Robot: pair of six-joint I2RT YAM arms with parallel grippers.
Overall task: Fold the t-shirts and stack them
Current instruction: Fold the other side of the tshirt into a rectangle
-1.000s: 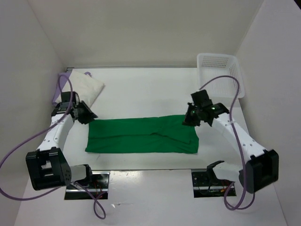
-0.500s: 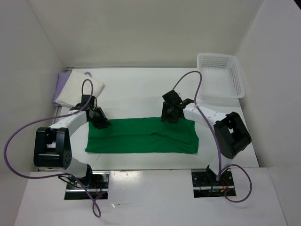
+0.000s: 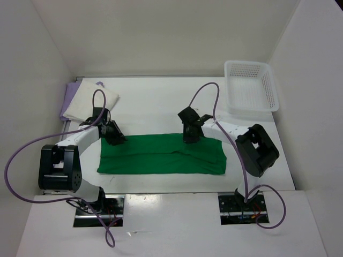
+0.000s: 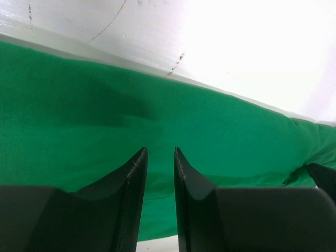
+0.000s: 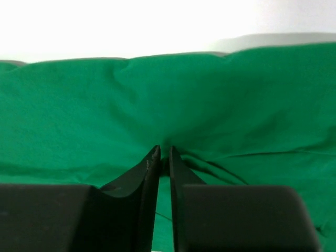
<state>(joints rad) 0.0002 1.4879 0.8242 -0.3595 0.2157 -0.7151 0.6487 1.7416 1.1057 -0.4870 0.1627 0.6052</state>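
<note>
The bright green t-shirt [image 3: 155, 158] lies folded into a long strip across the middle of the table. My left gripper [image 3: 117, 138] is at its far left corner; in the left wrist view the gripper [image 4: 160, 152] stands open by a narrow gap just over the green cloth [image 4: 210, 131], with nothing between the fingers. My right gripper [image 3: 187, 136] is over the shirt's far edge near its middle. In the right wrist view this gripper [image 5: 163, 149] is shut just over the green cloth [image 5: 79, 105] near a crease, with nothing between the fingers. The off-white t-shirt [image 3: 91, 99] lies on the lavender one [image 3: 68, 101] at the far left.
A white mesh basket [image 3: 251, 85] stands at the far right corner. White walls close in the table on three sides. Purple cables loop from both arms, and the arm bases sit at the near edge.
Both arms swung in over the shirt's far edge. The right gripper moved left along that edge, still shut and empty. The left gripper reached the far left corner.
</note>
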